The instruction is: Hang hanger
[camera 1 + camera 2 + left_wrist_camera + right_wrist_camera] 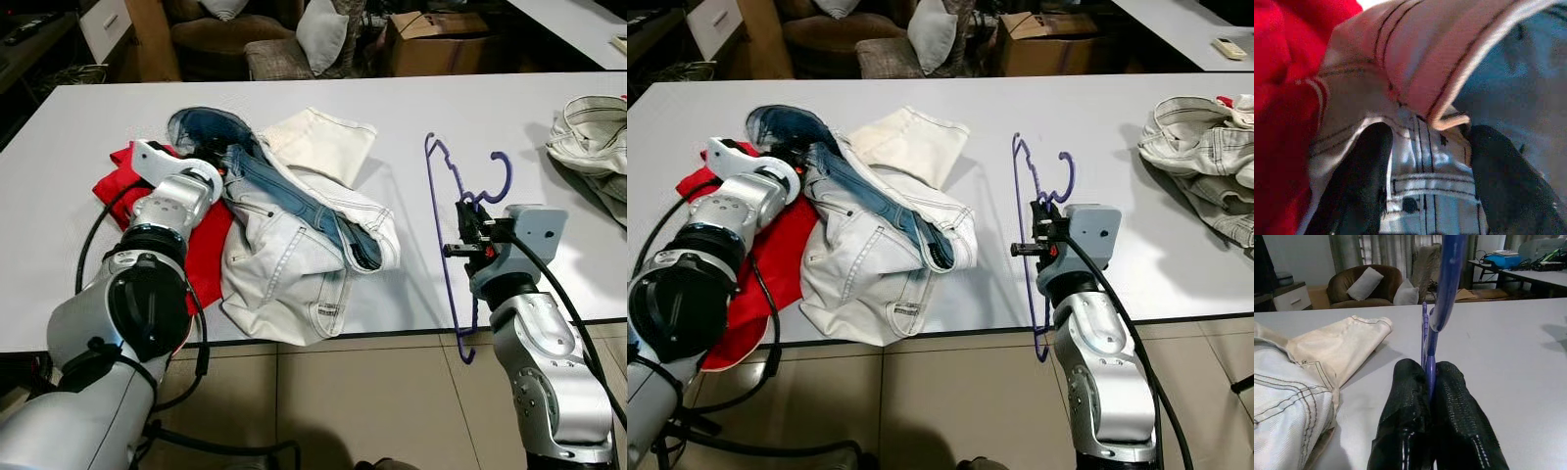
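From the head views we see the right hand [477,227] clamped on the purple hanger [443,211], which is held upright above the white bench [411,108], its lower end dropping past the bench edge. The left hand [217,168] is buried in the pile of pale jeans [284,259]. In the left wrist view, its fingers [1364,171] stand apart around a denim fold. In the right wrist view, both fingers [1405,416] pinch the hanger rod, whose hook is cut off above.

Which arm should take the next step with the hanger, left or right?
Right. The right tool is already shut on the purple hanger, holding it upright over the table's front edge. The left tool is busy in the white jeans of the clothes pile.
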You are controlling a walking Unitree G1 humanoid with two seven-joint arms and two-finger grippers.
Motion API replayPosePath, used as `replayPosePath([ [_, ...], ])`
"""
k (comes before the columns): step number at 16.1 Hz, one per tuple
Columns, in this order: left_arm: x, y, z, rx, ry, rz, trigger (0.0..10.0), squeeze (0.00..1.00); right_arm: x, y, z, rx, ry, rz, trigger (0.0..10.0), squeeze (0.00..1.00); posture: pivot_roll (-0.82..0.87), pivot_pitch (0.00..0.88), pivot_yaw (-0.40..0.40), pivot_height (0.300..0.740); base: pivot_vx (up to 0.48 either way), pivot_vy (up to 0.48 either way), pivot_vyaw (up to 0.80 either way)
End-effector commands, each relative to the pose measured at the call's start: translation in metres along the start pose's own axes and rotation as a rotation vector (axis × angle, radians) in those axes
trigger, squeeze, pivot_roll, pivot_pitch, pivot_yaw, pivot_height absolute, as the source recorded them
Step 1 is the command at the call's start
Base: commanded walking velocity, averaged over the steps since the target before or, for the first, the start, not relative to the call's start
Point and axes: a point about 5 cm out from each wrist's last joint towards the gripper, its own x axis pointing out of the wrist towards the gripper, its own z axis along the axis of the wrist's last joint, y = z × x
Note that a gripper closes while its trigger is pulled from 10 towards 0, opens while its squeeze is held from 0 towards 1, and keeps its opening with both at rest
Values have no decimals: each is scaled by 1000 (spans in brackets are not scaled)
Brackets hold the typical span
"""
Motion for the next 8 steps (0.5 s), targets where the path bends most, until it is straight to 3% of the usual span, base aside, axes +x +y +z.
replayPosePath([
  [1, 0, 3, -2, -24, 11, 23, 0, 0, 1, 2, 0, 4, -2, 9, 10000, 0, -143, 41, 32, 740, 0, 0, 0],
  [8, 0, 4, -7, -82, 32, 24, 0, 0, 4, 3, 0, 4, -8, 17, 10000, 0, -140, 28, 32, 740, 0, 0, 0],
])
